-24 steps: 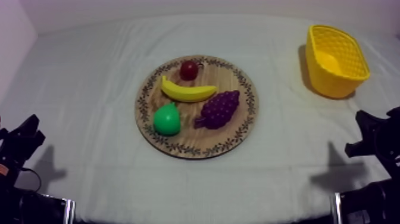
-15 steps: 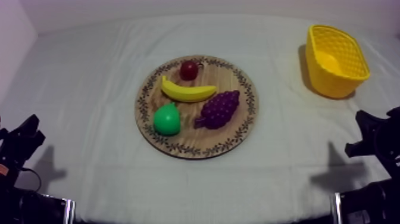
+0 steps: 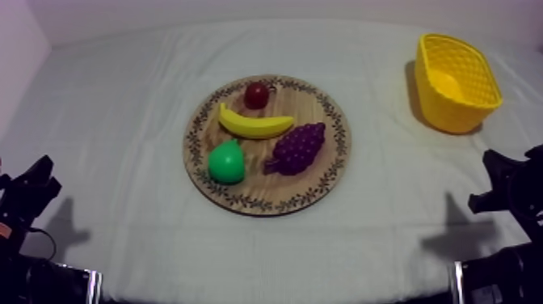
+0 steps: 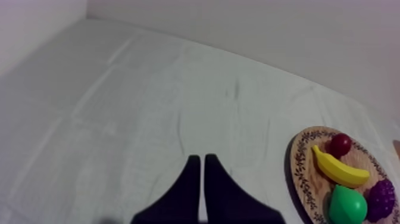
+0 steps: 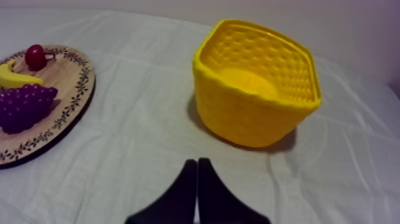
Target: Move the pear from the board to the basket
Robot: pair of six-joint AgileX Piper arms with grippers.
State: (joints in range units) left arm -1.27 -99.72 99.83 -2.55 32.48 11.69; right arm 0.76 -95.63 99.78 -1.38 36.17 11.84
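A green pear (image 3: 226, 162) lies on the front left of the round wooden board (image 3: 323, 174), also seen as the pear (image 4: 347, 205) on the board (image 4: 300, 173). The yellow basket (image 3: 455, 81) stands at the far right of the table, empty inside, and close ahead as the basket (image 5: 256, 89). My left gripper (image 3: 32, 190) rests low at the table's left; its fingers lie together as a narrow wedge, gripper (image 4: 201, 162). My right gripper (image 3: 501, 182) rests low at the right, shut on nothing, gripper (image 5: 197, 164), short of the basket.
On the board also lie a banana (image 3: 254, 124), a bunch of purple grapes (image 3: 297, 147) and a small red fruit (image 3: 257, 95). Bare grey-white cloth stretches between the board and the basket and along the front edge.
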